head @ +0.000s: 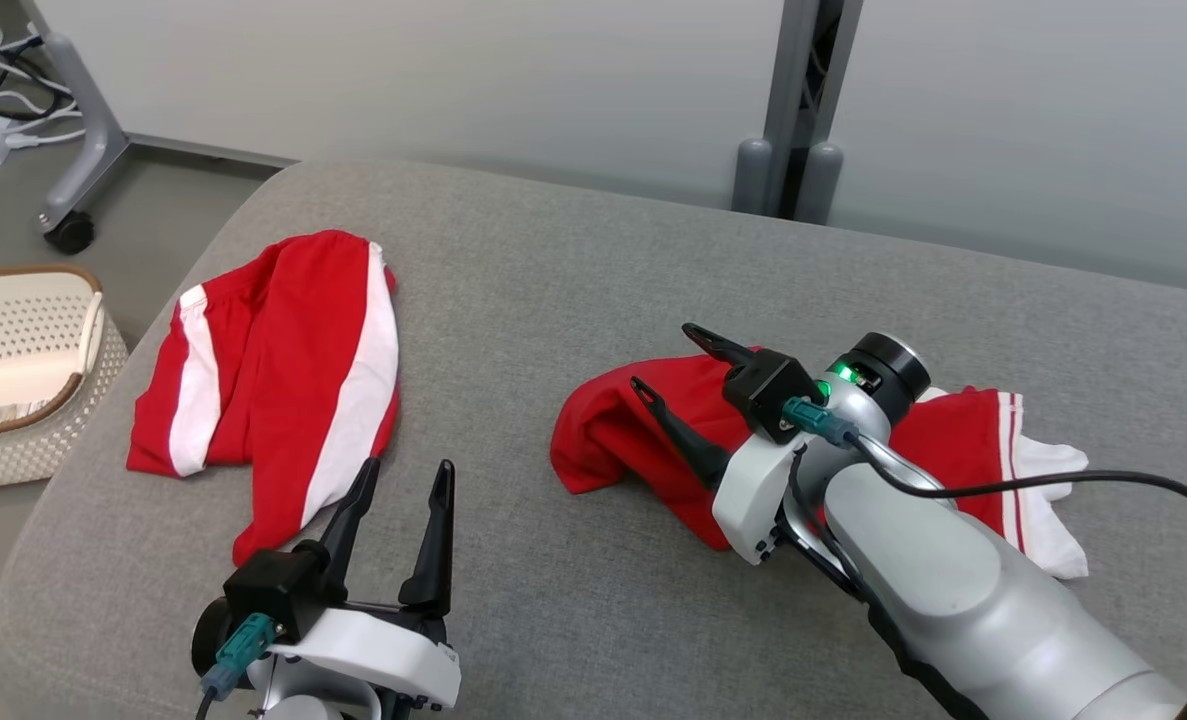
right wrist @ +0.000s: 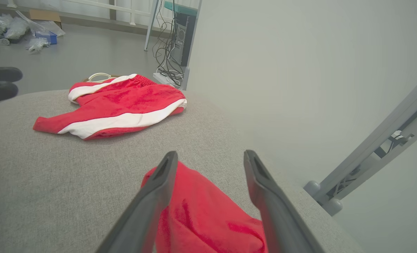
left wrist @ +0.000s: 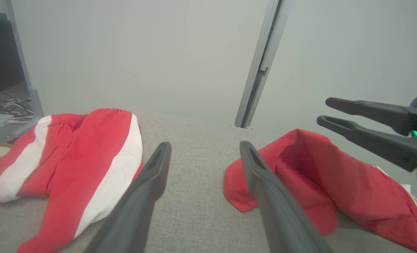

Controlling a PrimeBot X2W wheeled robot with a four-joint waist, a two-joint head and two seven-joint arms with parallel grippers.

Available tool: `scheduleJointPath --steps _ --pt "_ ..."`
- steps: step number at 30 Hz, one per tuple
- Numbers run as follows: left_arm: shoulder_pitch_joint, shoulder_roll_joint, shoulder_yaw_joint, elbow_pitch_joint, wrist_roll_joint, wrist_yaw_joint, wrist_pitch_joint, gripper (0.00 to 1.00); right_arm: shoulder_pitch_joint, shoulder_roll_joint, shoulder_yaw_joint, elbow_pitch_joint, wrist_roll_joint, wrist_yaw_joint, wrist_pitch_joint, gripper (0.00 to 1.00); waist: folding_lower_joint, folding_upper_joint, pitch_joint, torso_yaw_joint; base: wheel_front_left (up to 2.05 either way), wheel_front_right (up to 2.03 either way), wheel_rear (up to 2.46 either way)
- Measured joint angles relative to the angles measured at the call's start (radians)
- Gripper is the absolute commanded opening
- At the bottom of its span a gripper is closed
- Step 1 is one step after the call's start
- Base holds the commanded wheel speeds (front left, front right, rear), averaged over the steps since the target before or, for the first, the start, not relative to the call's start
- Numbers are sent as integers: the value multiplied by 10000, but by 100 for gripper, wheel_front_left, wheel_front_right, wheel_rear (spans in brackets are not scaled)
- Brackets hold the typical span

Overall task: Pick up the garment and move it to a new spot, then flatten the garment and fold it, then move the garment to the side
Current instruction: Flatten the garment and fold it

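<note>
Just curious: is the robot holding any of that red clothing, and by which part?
Nothing is held. Both the left end effector and right end effector are open.

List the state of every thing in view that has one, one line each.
left garment, lying rumpled on the cushion.
right garment, bunched in a heap, not flattened.
left gripper, open, empty.
right gripper, open above the right garment, not clamped on it.
basket, upright on the floor.
</note>
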Motion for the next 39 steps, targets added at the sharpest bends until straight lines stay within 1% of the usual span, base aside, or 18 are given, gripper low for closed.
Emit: scheduleJointPath --steps 3,5,9,13,16,20,22,24,27,28,33,39 --pt "17 2 77 4 2 31 0 100 -137 -33 98 59 359 0 -2 100 0 0 -112 -149 0 0 0" --pt "39 0 132 2 10 36 0 100 -194 -196 33 27 514 0 0 100 0 0 -200 -295 0 0 0" --pt "145 2 316 -17 77 46 0 100 -227 -673 -573 -228 654 0 -2 100 0 0 -404 -667 0 0 0" --pt "179 0 522 -96 159 48 0 100 46 -1131 -1588 -729 527 -2 -2 100 0 0 -604 -1135 0 0 0" --pt "182 2 698 -171 224 71 0 100 515 -1344 -2554 -1243 291 0 -2 100 0 0 -709 -1529 0 0 0" --pt "169 2 846 -207 295 84 0 100 1464 -1524 -4303 -2184 -31 -2 -2 100 0 0 -795 -2018 0 0 0" --pt "128 -2 846 -228 297 88 0 100 2138 -1484 -5085 -2721 -368 -2 -2 100 0 0 -825 -2217 0 0 0" --pt "77 -4 849 -263 295 153 0 100 2895 -1266 -5925 -3218 -527 -2 -2 100 0 0 -844 -2388 0 0 0" --pt "59 -2 872 -234 301 201 0 100 3786 -867 -6840 -3852 -880 -2 -2 100 0 0 -850 -2614 0 0 0" --pt "58 -4 882 -77 374 226 0 100 4276 -598 -7229 -4247 -1014 -2 -2 100 0 0 -842 -2763 0 0 0" --pt "57 -6 961 44 384 242 0 100 5150 -230 -7597 -4663 -1214 -2 -2 100 0 0 -810 -3040 0 0 0" --pt "206 -2 1154 84 416 236 0 100 5437 -79 -7741 -4830 -1300 -2 -2 100 0 0 -824 -3156 0 0 0"
